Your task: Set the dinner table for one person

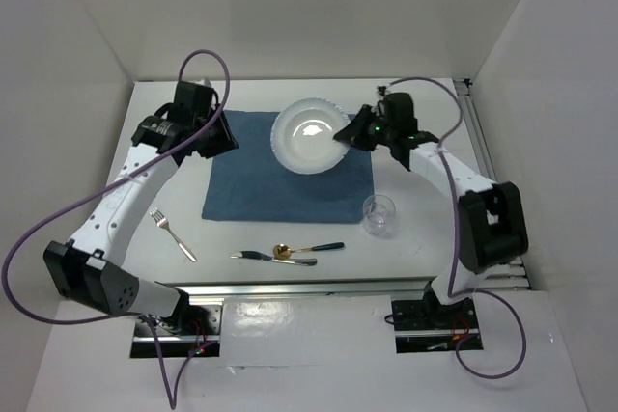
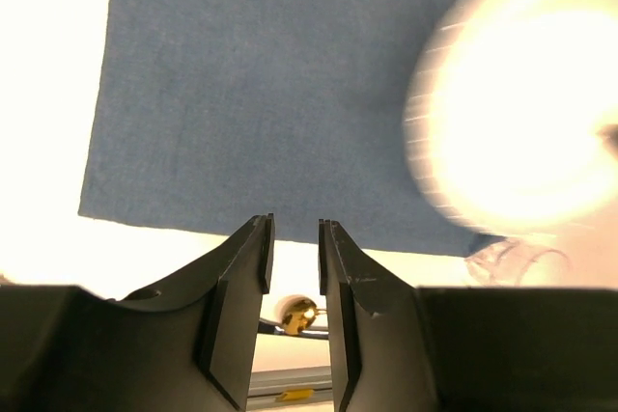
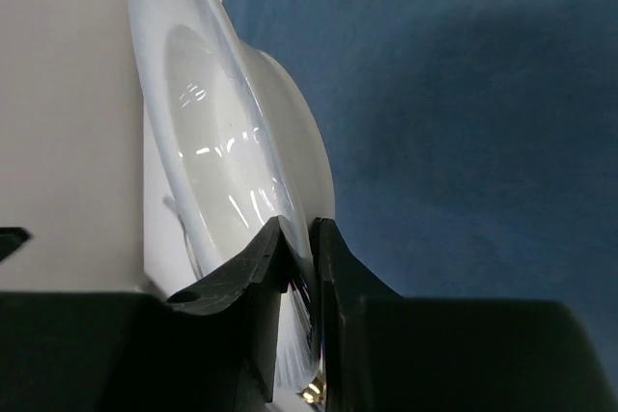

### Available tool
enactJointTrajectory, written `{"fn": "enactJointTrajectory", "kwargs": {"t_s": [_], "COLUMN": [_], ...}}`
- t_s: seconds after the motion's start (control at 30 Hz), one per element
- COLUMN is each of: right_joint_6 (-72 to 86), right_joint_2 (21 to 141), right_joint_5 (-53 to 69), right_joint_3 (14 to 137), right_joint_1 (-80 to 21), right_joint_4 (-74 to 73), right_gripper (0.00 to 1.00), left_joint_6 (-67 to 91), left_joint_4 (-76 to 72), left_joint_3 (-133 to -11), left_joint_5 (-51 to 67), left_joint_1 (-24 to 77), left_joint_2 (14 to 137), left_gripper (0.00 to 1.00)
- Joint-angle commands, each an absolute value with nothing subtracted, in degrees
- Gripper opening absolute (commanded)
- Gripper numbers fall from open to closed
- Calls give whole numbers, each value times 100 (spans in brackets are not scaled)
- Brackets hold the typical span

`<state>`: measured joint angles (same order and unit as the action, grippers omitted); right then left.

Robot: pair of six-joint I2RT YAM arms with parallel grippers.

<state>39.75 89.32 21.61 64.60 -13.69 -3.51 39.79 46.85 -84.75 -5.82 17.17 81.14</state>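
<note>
The white dinner table (image 1: pixel 241 233) holds a blue placemat (image 1: pixel 280 185) at its middle. My right gripper (image 1: pixel 346 137) is shut on the right rim of a white fluted plate (image 1: pixel 309 137), which is over the placemat's far right part. In the right wrist view the jaws (image 3: pixel 311 238) pinch the plate's rim (image 3: pixel 222 142) beside the placemat (image 3: pixel 463 123). My left gripper (image 1: pixel 220 140) hovers over the placemat's left edge; its jaws (image 2: pixel 294 229) stand slightly apart and empty, with the placemat (image 2: pixel 261 94) and a blurred plate (image 2: pixel 526 103) beyond.
A clear glass (image 1: pixel 379 215) stands right of the placemat. A fork (image 1: pixel 174 234) lies front left. A knife (image 1: pixel 275 258) and a gold-bowled spoon (image 1: pixel 283 251) lie in front of the placemat. White walls enclose three sides.
</note>
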Motion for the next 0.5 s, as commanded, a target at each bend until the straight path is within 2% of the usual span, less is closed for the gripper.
{"fn": "enactJointTrajectory", "kwargs": {"t_s": [0.0, 0.23, 0.47], "right_joint_6": [4428, 4992, 4922], "right_joint_2": [9595, 10703, 11337], "right_joint_5": [2900, 3251, 3138], "right_joint_3": [7031, 7312, 7523], "right_joint_1": [-1696, -2039, -2092], "right_joint_4": [552, 1317, 1169], "right_gripper": [0, 0, 0], "left_joint_6": [4236, 4236, 4236], "left_joint_4": [4712, 4605, 4553], "left_joint_3": [-8491, -8262, -8147], "left_joint_5": [-861, -791, -677], "left_joint_1": [1687, 1521, 1468], "left_joint_2": [7481, 7304, 7470], "left_gripper": [42, 43, 43]}}
